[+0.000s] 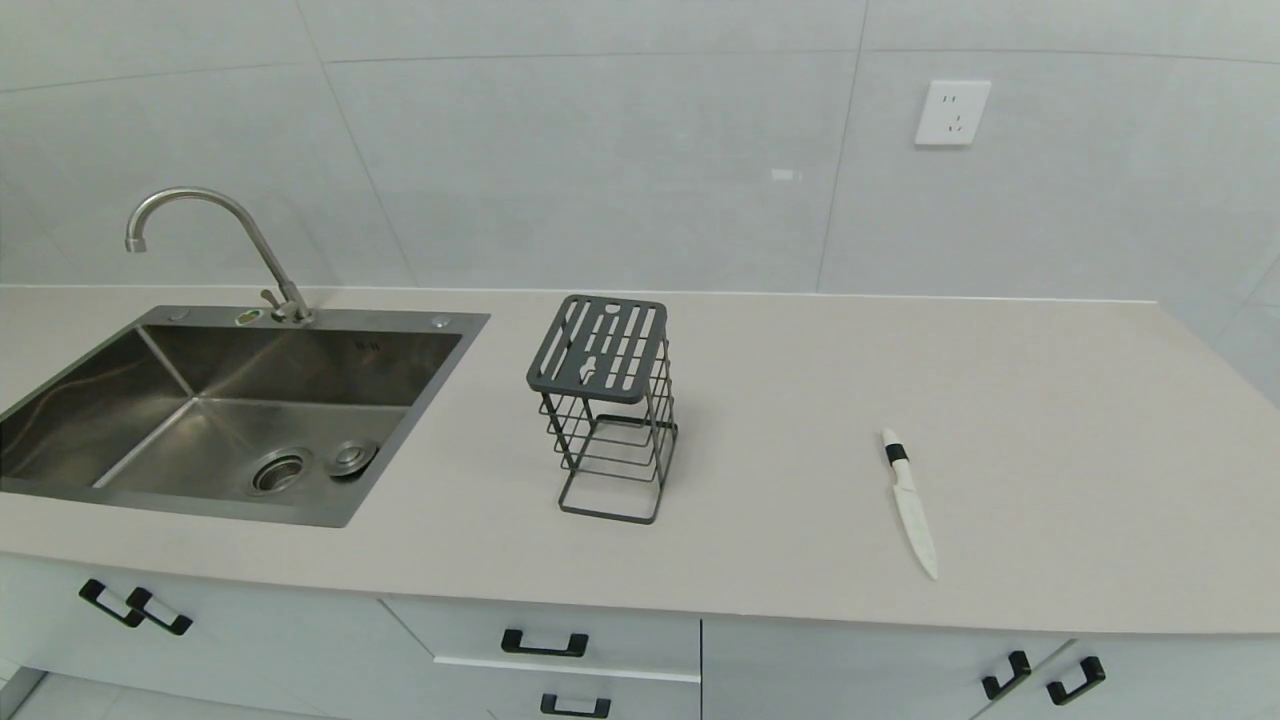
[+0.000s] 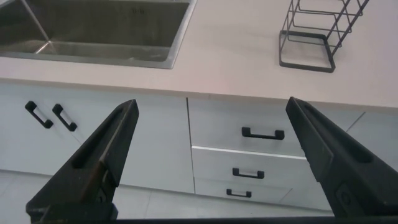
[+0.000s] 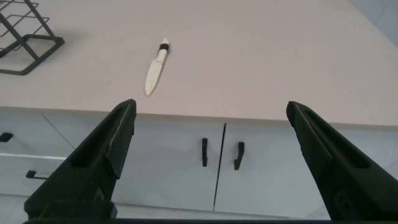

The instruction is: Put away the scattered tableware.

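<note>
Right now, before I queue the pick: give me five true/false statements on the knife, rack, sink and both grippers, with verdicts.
1. The knife lies flat on the counter, to the right of the rack. True.
2. A knife already stands in the rack's slotted top. False: no blade is in its slots; the knife lies on the counter.
3. The left gripper is shut on the knife. False: its jaws are open and hold nothing.
4. The right gripper is open. True.
5. The sink is to the left of the rack. True.
</note>
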Robot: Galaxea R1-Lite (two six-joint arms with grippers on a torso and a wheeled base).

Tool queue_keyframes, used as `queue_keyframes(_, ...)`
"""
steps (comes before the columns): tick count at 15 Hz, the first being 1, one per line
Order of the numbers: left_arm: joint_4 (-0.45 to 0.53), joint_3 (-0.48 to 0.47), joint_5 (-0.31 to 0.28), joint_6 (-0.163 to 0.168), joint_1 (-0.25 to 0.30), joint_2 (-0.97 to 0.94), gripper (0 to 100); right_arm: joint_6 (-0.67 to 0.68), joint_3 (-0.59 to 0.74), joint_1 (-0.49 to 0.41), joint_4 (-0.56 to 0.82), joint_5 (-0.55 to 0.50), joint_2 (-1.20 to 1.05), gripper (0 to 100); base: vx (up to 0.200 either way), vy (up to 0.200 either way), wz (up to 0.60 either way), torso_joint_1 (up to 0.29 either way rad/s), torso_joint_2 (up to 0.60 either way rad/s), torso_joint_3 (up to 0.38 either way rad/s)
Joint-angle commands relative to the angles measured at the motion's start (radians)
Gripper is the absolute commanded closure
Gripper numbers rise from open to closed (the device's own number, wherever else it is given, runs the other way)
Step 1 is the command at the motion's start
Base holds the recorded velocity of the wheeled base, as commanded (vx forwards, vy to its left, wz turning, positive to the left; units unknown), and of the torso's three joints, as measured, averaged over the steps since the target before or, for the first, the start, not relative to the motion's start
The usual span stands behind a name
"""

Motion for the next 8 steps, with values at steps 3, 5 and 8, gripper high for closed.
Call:
queue_keyframes(3,0.0,0.0,0.0,0.0,0.0,0.001,0,0.0,0.0,0.0,-0.001,0.0,0.001,0,0.0,0.0,-0.2,-0.001,0.0,0.001)
queue_keyframes(5,0.0,0.0,0.0,0.0,0.001,0.001,0,0.0,0.0,0.0,0.0,0.0,0.001,0,0.0,0.0,-0.3,0.004,0.0,0.004)
queue_keyframes(8,0.0,0.0,0.0,0.0,0.0,0.001,0,0.0,0.0,0.0,0.0,0.0,0.001,0,0.0,0.0,0.0,0.0,0.0,0.0)
